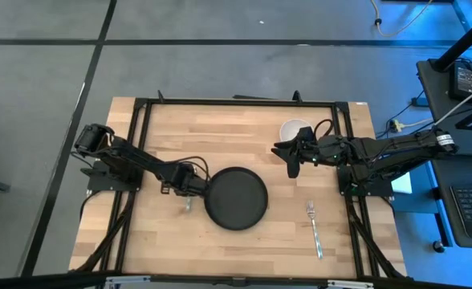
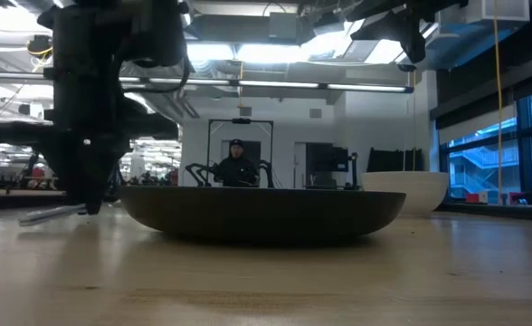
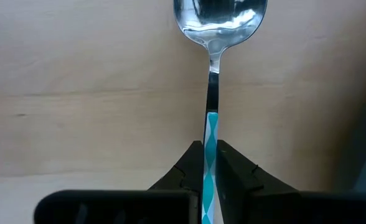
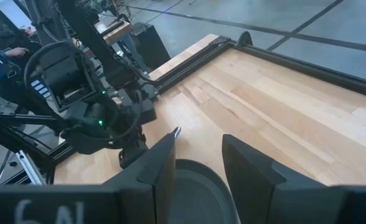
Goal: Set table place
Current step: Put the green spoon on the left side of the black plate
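Note:
A metal spoon [image 3: 220, 18] with a teal-and-white patterned handle is held by my left gripper [image 3: 211, 149], which is shut on it just left of the black plate [image 1: 236, 198]. In the low view the left gripper [image 2: 87, 195] points down, and the spoon [image 2: 53, 215] sticks out low over the table [image 1: 172, 128]. My right gripper [image 4: 198, 152] is open and hovers above the table [image 1: 292, 164] between the white bowl [image 1: 295, 128] and the plate [image 4: 195, 186]. A fork [image 1: 315, 229] lies flat on the table, right of the plate. My left gripper pinches the spoon's patterned handle [image 3: 211, 134] between its two fingers, coming from above with the fingers pointing down and across the handle. The spoon lies almost level, its bowl end [image 2: 31, 218] slightly lower, at the tabletop; whether it touches the wood I cannot tell.
The white bowl [image 2: 406, 192] stands behind the plate [image 2: 261, 213] toward the far right. A black metal frame [image 1: 236, 102] runs around the tabletop. Bare wood lies left of the plate and along the near edge. A person [image 2: 237, 167] sits in the room beyond.

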